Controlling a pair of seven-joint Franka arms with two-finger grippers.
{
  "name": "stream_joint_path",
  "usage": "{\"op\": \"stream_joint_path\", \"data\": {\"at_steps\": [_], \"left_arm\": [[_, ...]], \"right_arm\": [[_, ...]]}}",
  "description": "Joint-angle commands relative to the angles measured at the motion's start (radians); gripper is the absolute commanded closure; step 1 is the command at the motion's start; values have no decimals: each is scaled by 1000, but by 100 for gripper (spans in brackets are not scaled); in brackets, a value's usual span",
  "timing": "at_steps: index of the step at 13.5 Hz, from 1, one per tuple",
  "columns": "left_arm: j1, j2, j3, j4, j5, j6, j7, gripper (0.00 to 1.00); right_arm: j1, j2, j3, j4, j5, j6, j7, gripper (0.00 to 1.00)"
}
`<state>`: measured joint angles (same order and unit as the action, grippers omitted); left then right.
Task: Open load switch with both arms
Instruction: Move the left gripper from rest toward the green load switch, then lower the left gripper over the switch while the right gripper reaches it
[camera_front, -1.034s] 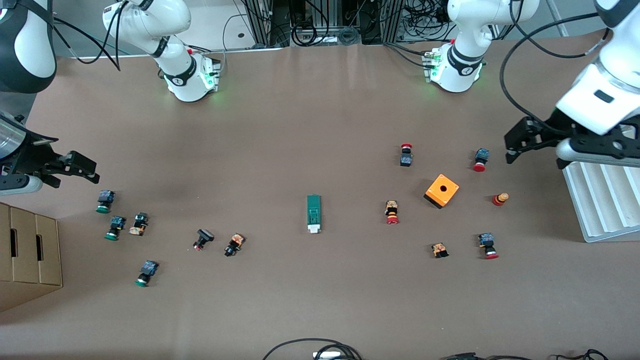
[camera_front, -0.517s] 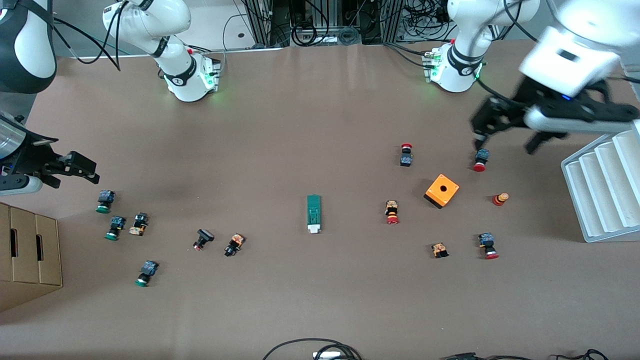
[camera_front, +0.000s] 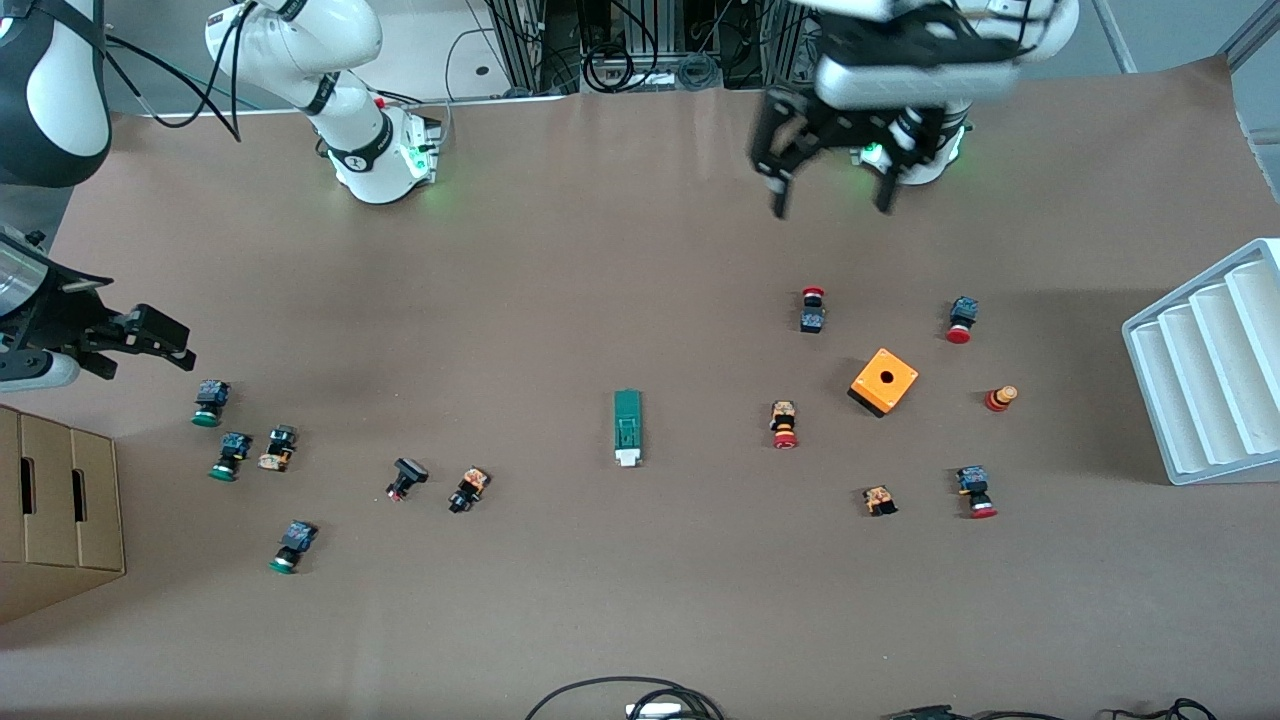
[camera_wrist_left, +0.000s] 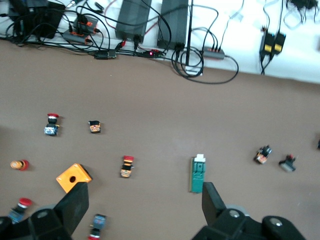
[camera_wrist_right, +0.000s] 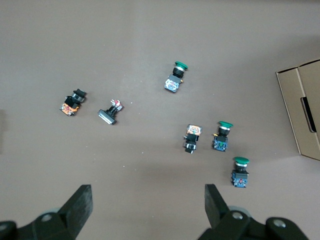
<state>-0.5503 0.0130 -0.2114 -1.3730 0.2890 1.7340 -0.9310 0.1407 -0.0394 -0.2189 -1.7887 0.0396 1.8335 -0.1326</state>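
Both hands released, aloft; load switch untouched mid-surface.
Load switch (camera_front: 627, 428): slim flat green bar, white tab on the end nearer the front camera, lying on matte brown surface (camera_front: 600, 250). Left hand (camera_front: 830, 195) hangs spread over bare surface beside its base. Right hand (camera_front: 150, 335) waits, fingers apart, above green-capped buttons (camera_front: 210, 402). Orange cube box (camera_front: 884, 381) toward left arm's end.

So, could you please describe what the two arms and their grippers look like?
Both arms are glossy white with black joint bands and loose black cables, and green lights glow at their bases. The left gripper and the right gripper are matte black, each with two blocky fingers.
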Motion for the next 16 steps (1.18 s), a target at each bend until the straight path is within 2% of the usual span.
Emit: {"op": "stream_joint_path", "data": {"at_steps": [1,5,7,11,14,16], "left_arm": [[-126,-22,7,-78,140,45,-211,0],[-227,10,-11,-119,246,87,-399,0],[-263,21,-31,-177,339,108,-471,0],[-266,99,-146,-294,597,139,-737,0],[-266,157,-192,-333,703,139,-863,0],[-261,209,-215,-366,813,139,-975,0]], "right_arm": [[0,10,1,20,-20,6,11,0],[2,9,1,20,-21,7,11,0],[2,10,1,20,-21,7,11,0],[-4,12,-3,20,-10,7,13,0],[-7,36,-8,35,-10,23,11,0],[-7,52,-17,52,-7,21,13,0]]}}
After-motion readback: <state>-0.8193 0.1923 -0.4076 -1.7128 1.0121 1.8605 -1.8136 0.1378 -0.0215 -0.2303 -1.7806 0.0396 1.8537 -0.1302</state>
